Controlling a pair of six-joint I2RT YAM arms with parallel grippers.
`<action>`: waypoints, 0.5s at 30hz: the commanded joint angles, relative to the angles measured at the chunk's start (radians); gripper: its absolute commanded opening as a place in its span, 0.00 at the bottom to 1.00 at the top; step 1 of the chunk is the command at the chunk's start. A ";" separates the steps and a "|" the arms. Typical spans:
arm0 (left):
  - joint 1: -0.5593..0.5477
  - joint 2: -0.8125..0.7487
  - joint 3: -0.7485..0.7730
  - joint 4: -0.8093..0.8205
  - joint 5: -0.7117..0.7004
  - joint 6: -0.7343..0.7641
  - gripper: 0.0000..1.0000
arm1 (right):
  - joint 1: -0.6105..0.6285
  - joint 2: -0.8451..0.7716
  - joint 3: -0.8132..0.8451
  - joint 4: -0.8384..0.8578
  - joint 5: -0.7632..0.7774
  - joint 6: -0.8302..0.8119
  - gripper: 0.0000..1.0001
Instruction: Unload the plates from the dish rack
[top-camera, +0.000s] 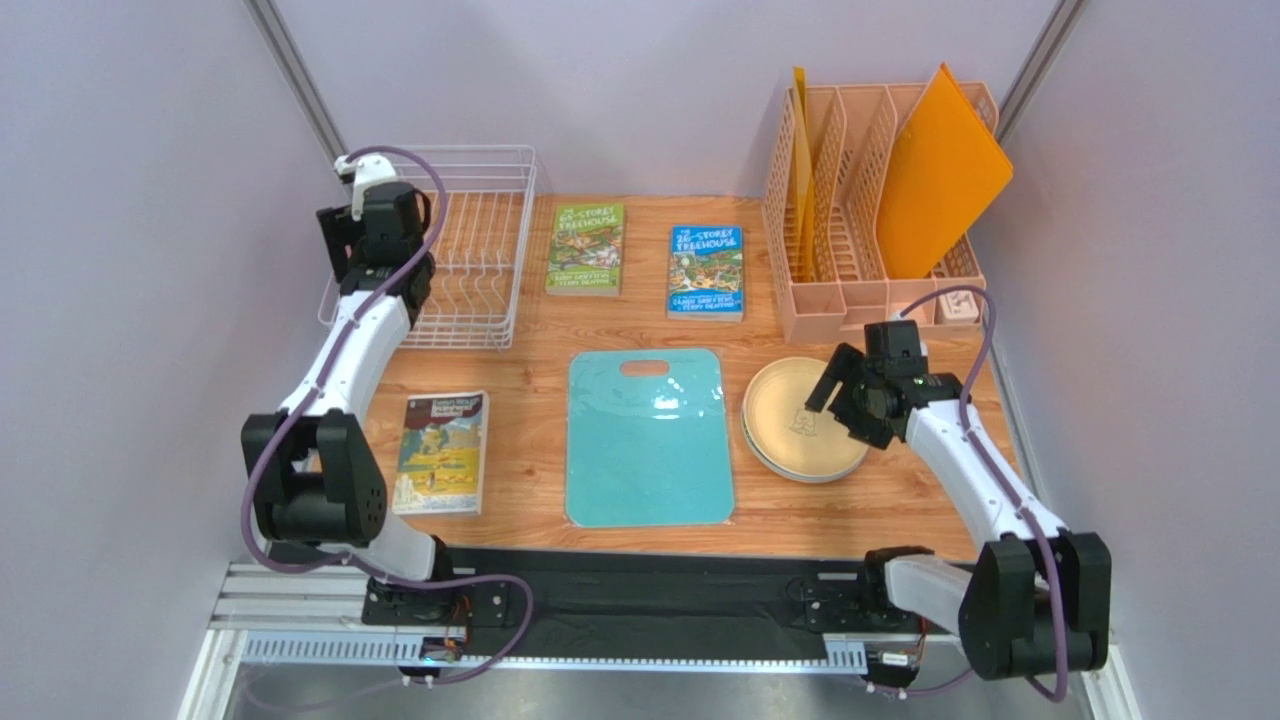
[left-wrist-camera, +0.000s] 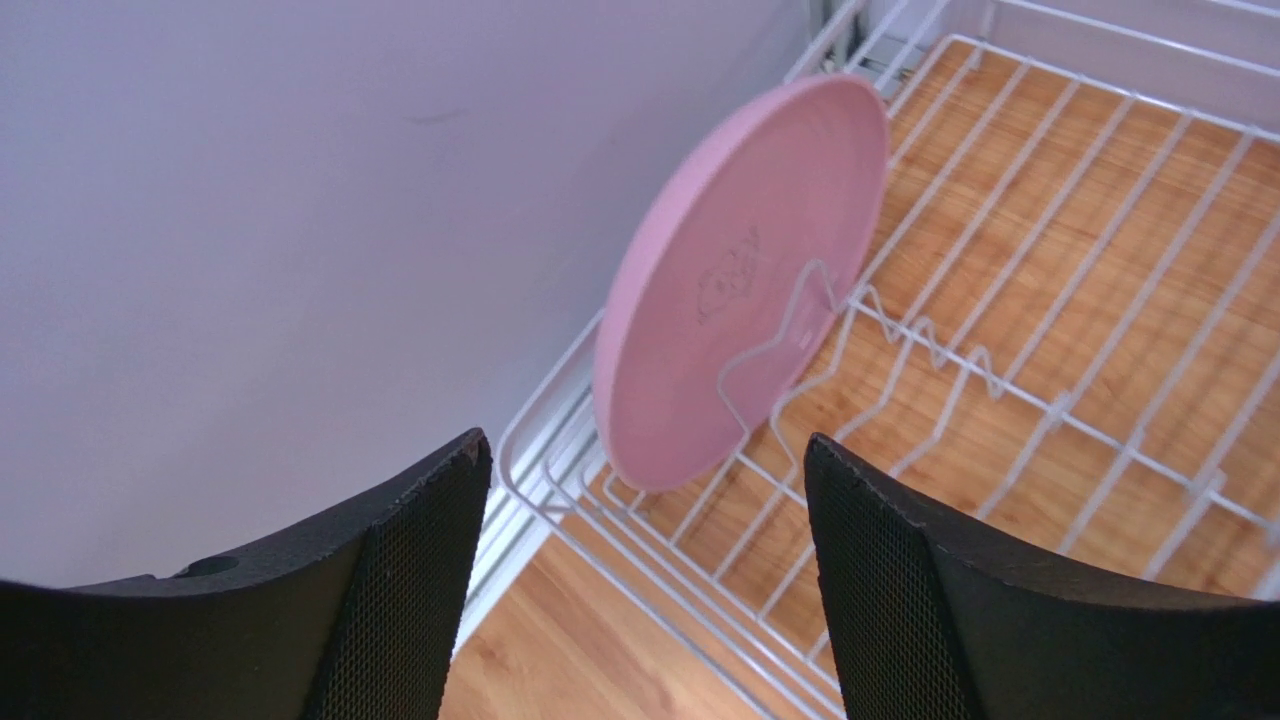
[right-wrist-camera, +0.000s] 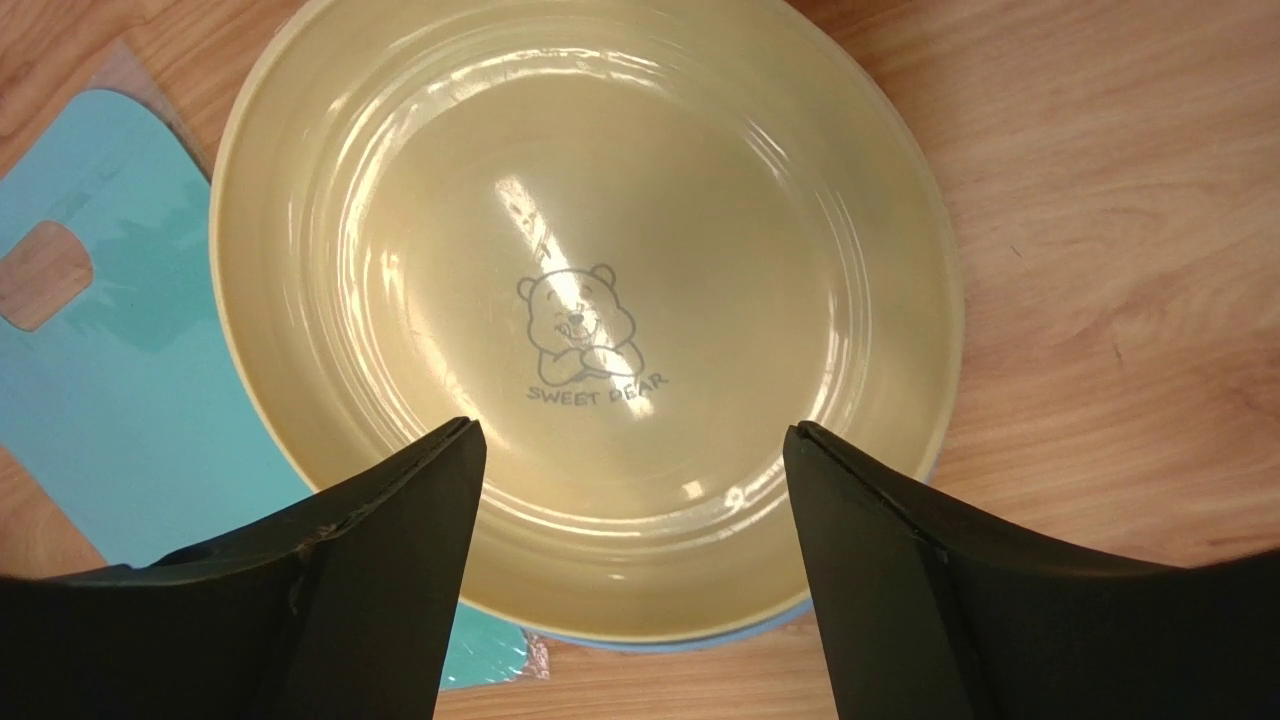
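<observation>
left claw (left-wrist-camera: 646, 458) released, stretched out facing pink plate (left-wrist-camera: 721, 285), right claw (right-wrist-camera: 631, 443) released, tilted down over yellow plate (right-wrist-camera: 586, 225)

1 plate (left-wrist-camera: 721, 285) upright in rack (top-camera: 469, 258); plate stack (top-camera: 804, 420) R of board (top-camera: 649, 443).

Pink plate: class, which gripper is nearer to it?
Left. The left gripper hangs open just before the pink plate in the dish rack; the right gripper is across the table, above the yellow plate.

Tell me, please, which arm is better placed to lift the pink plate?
Left: its open hand faces the pink plate in the dish rack; the right hand hangs over the yellow plate.
</observation>
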 joint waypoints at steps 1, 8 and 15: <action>0.061 0.057 0.084 0.087 -0.020 0.054 0.81 | -0.002 0.096 0.048 0.126 -0.060 -0.024 0.78; 0.114 0.204 0.182 0.067 0.032 0.069 0.80 | -0.002 0.275 0.088 0.181 -0.110 -0.035 0.75; 0.151 0.304 0.237 0.024 0.110 0.060 0.76 | 0.001 0.266 0.097 0.188 -0.101 -0.050 0.75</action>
